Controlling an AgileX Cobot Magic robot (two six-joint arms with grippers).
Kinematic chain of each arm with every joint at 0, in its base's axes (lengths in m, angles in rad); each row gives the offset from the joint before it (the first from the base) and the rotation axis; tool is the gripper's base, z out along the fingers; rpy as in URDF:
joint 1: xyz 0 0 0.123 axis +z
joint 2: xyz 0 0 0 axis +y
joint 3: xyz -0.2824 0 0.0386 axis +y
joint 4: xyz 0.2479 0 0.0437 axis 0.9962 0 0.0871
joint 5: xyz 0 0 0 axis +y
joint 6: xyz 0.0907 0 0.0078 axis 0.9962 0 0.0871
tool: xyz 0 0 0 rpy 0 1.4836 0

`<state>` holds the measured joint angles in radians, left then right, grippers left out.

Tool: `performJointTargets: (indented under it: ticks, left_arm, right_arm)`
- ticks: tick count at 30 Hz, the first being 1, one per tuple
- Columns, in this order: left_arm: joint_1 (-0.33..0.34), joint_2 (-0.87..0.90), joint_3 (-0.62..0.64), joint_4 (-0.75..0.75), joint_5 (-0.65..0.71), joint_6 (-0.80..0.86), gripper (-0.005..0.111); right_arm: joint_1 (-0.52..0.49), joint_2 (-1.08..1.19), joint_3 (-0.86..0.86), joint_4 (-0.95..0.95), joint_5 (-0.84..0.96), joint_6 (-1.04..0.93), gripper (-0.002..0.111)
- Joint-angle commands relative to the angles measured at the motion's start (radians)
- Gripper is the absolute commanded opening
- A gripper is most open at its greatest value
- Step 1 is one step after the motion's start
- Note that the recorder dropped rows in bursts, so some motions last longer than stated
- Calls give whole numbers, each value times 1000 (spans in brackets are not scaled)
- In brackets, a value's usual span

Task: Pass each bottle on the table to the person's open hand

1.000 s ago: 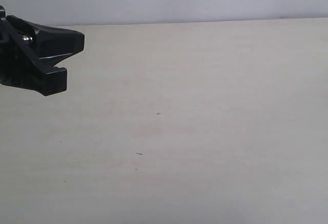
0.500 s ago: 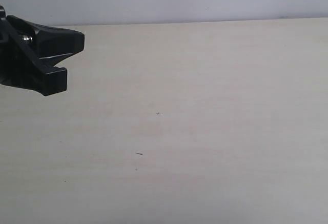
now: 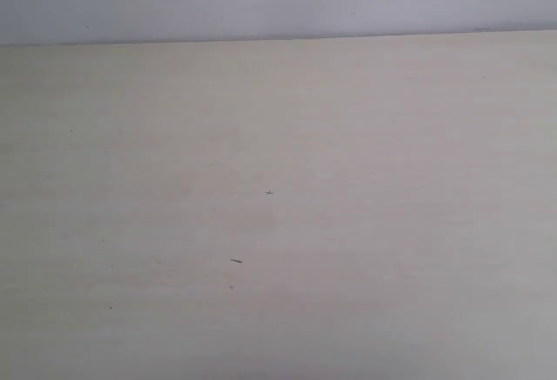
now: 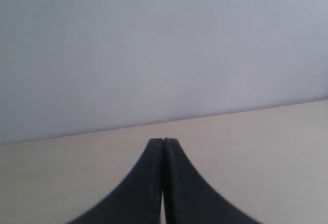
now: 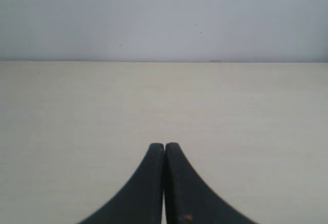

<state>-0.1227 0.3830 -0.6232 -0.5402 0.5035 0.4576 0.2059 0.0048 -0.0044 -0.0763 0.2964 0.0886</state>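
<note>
Two hands, tips together (bases cropped).

My left claw is pressed shut, its two black fingers meeting tip to tip with nothing between them. It hangs over the tabletop, pointing toward the far edge. My right claw is likewise closed flush and empty, well above the tabletop, aimed at that same edge.
</note>
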Motion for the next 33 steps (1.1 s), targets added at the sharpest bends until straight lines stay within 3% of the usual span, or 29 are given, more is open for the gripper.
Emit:
performJointTargets:
  ticks: [1,11,15,23,33]
  left_arm:
    - [102,-132,39,7,54,-16,1]
    - [112,-160,126,71,16,-8,1]
    - [112,-164,174,220,-16,-70,1]
    - [112,-226,350,483,-311,-367,1]
    - [112,-256,493,487,-457,-406,1]
  right_arm:
    - [-4,-5,4,0,2,3,0]
    - [-4,-5,4,0,5,3,0]
    - [-4,-5,4,0,5,3,0]
    - [-4,-5,4,0,5,3,0]
    - [-4,-5,4,0,5,3,0]
